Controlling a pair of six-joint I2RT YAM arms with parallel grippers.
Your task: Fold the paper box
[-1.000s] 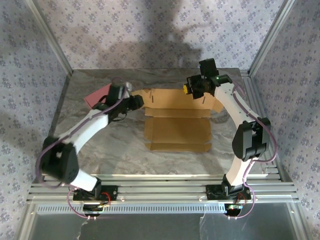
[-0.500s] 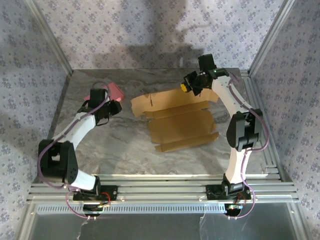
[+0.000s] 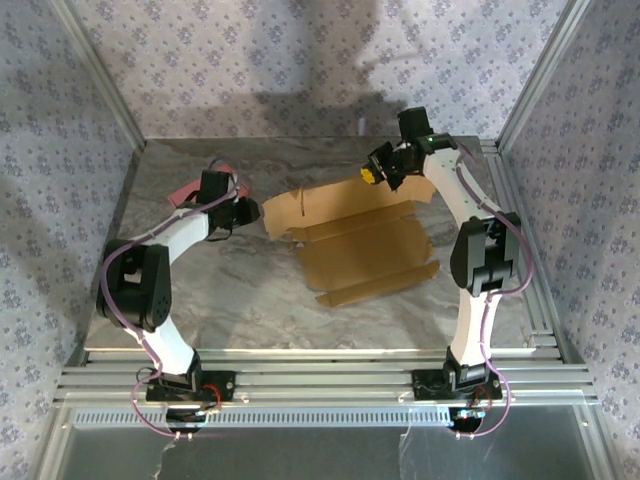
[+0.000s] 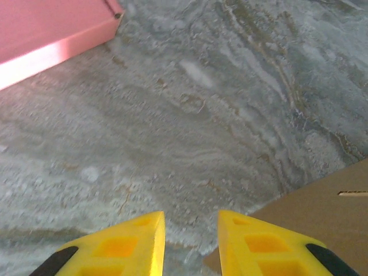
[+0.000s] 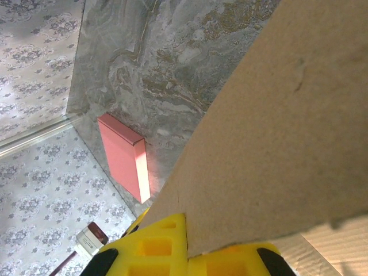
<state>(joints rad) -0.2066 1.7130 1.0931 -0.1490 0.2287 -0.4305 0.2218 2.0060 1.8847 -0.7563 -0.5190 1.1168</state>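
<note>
Paper box [image 3: 362,250], an unfolded brown cardboard sheet, lies skewed at the centre of a marble-patterned table [image 3: 240,310]. At the sheet's 1 o'clock corner, the right gripper [image 3: 383,174] pinches a flap, its yellow fingers [image 5: 161,247] closed on the card's edge. At the sheet's 9 o'clock edge, the left gripper [image 3: 250,213] hovers just beside the cardboard, jaws parted partway with nothing between them. Farther out, toward 10 o'clock, a flat pink box [image 3: 183,190] rests on the table.

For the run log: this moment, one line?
right gripper: shut on paper box flap | left gripper: open, beside box corner | box: unfolded
</note>
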